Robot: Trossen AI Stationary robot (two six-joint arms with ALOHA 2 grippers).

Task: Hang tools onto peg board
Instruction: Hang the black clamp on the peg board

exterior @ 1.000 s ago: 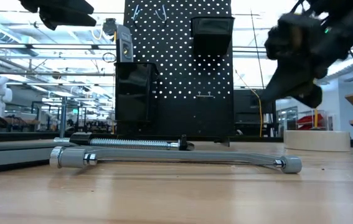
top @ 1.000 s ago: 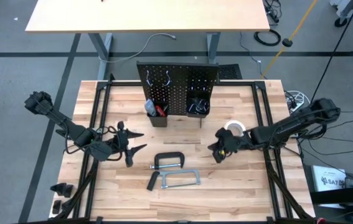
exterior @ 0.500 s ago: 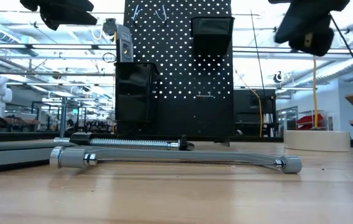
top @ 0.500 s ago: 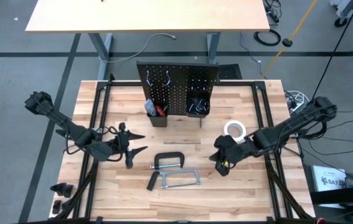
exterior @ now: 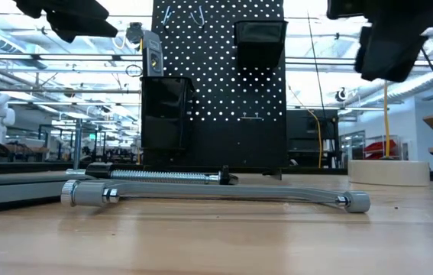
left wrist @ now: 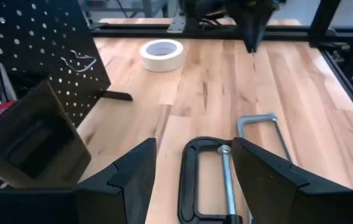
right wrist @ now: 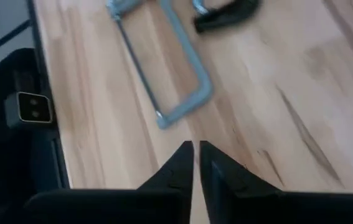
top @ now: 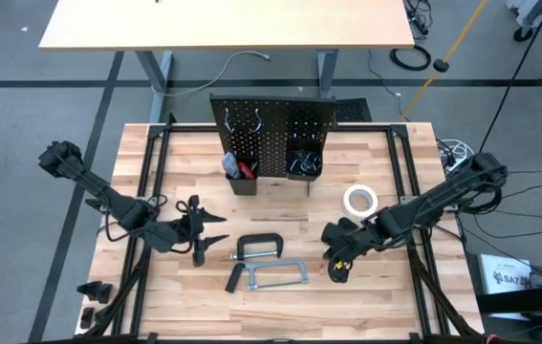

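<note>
Clearly stiff steel, the hacksaw point(top: 272, 277) lies flat on the table point(top: 376, 306) just ahead of the right hand point(top: 337, 270), fingers nearly pressed together, empty; grip its thin frame. Left hand point(top: 205, 241) spread beside the C-clamp point(top: 258, 247).

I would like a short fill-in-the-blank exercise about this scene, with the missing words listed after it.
1. The C-clamp lies between the peg board and the ____.
2. The tape roll lies on the ____.
3. The left gripper has its fingers ____.
4. The right gripper holds ____.

Missing words: hacksaw; table; open; nothing
</note>
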